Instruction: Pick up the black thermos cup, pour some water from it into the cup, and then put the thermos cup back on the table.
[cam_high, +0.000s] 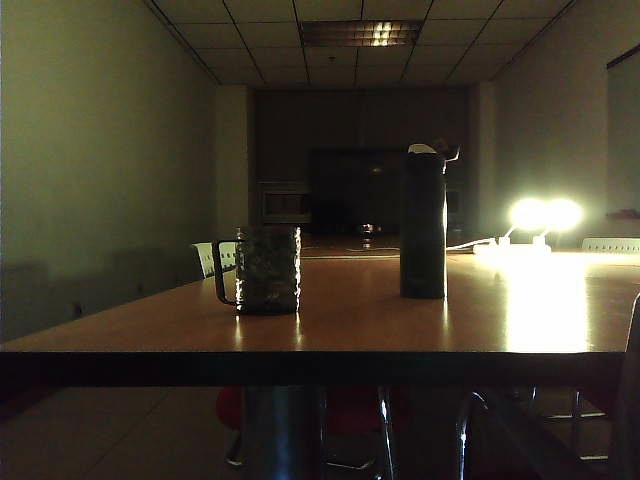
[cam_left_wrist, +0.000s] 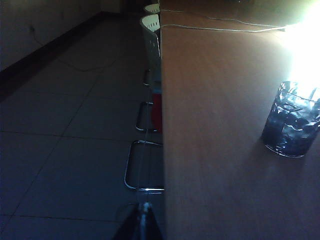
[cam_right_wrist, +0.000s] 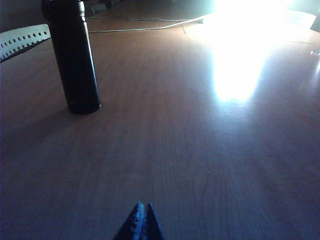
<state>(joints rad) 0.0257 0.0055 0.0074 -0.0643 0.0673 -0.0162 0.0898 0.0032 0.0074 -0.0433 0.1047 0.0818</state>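
Thermos and mug wait on dim table

My left gripper (cam_left_wrist: 144, 220) hangs past the table (cam_high: 400, 325) edge, tips pressed together, holding nothing. My right gripper (cam_right_wrist: 140, 222) hovers over the wood, closed and empty. The black thermos cup (cam_high: 423, 225) stands upright, well apart from the cup (cam_high: 266, 270).

Room's super dim so colours are muted. The table (cam_high: 400, 320) top is a smooth reddish-brown wood grain with a dark front edge, washed out white where the lamps (cam_high: 545, 215) glare off it. The black thermos cup (cam_high: 423, 225) is plain solid black with a pale spout on top. The cup (cam_high: 268, 270) is see-through with a bumpy faceted pattern and a thin dark handle. Chairs (cam_left_wrist: 151, 35) look white with slotted backs; both gripper tips, left gripper (cam_left_wrist: 144, 225) and right gripper (cam_right_wrist: 141, 225), are dark.
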